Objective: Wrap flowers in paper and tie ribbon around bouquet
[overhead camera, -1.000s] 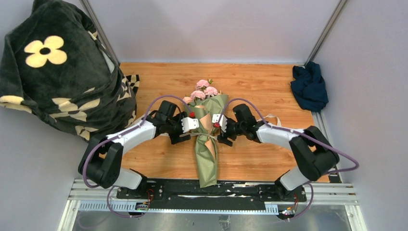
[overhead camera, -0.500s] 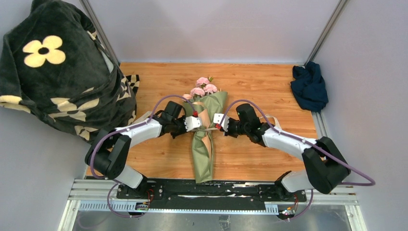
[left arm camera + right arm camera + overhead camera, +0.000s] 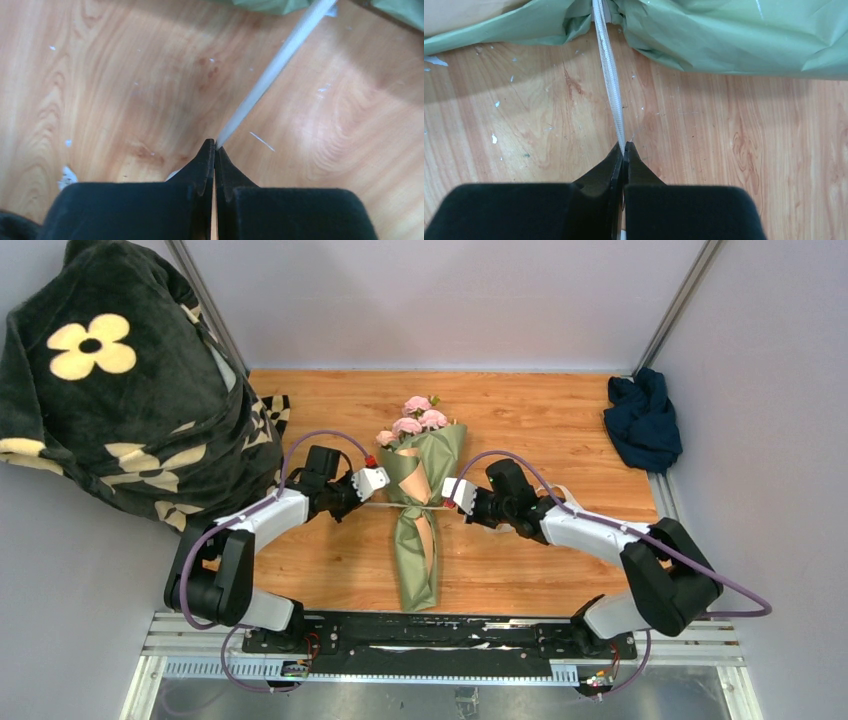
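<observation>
The left claw and right claw each squeeze tight on the ribbon — it runs straight to the bouquet, lying on the surface between them.

No text, label, brand, number or sign can be read in any view — nothing legible.
</observation>
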### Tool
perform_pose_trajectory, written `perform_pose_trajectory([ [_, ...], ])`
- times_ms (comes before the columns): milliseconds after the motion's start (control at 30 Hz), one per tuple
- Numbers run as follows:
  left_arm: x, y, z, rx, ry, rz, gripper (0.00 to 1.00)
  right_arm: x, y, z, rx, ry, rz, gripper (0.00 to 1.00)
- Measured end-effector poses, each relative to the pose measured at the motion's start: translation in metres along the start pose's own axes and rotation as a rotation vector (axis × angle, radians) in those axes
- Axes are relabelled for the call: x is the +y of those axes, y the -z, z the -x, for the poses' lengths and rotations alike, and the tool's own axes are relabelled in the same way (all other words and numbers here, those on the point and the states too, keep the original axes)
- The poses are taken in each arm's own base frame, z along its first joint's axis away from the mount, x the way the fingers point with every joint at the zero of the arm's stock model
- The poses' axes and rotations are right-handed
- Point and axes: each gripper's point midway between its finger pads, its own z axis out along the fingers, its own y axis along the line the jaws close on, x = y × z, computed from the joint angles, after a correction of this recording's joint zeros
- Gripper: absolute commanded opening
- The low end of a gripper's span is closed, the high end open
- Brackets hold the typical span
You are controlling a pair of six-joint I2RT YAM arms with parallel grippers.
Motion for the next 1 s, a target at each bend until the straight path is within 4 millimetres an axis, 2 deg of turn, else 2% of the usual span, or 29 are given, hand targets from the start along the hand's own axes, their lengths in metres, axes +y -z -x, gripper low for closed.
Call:
perform_pose_trajectory([
  [67,-0.004,0.005,0.0,0.009,0.029,-0.029,0.0,0.001,0.0,-0.002,0.008,-0.004,0.011,0.18],
  [133,-0.011,0.02,0.011,0.011,0.077,-0.081,0.0,0.002,0.003,-0.004,0.029,-0.006,0.027,0.34],
  [200,-0.014,0.042,0.039,-0.043,0.102,-0.111,0.0,0.004,0.008,-0.01,0.044,-0.019,0.043,0.45],
  [233,-0.018,0.054,0.062,-0.094,0.083,-0.128,0.0,0.005,0.012,-0.01,0.044,-0.022,0.053,0.49],
  [300,-0.039,0.072,0.104,-0.191,0.028,-0.201,0.0,0.006,0.02,0.0,0.005,-0.022,0.06,0.55],
  [367,-0.061,0.08,0.124,-0.24,-0.003,-0.287,0.0,0.005,0.034,0.02,-0.075,-0.013,0.052,0.57],
  [400,-0.07,0.082,0.126,-0.249,-0.003,-0.329,0.0,0.004,0.043,0.035,-0.135,-0.006,0.045,0.57],
  [467,-0.085,0.082,0.122,-0.231,0.014,-0.4,0.0,0.0,0.062,0.071,-0.287,-0.008,0.029,0.57],
  [500,-0.094,0.082,0.119,-0.221,0.028,-0.444,0.0,-0.002,0.074,0.097,-0.402,-0.012,0.017,0.57],
  [600,-0.107,0.088,0.122,-0.239,0.038,-0.517,0.0,0.002,0.085,0.141,-0.595,-0.011,0.034,0.57],
  [667,-0.111,0.094,0.129,-0.266,0.036,-0.548,0.0,0.02,0.079,0.165,-0.679,0.003,0.108,0.57],
  [733,-0.11,0.098,0.137,-0.291,0.031,-0.561,0.0,0.037,0.063,0.172,-0.699,0.0,0.181,0.57],
  [867,-0.11,0.099,0.141,-0.301,0.029,-0.567,0.0,0.06,0.027,0.164,-0.664,-0.05,0.277,0.56],
  [1000,-0.109,0.099,0.141,-0.302,0.029,-0.566,0.0,0.062,0.011,0.167,-0.673,-0.067,0.284,0.53],
])
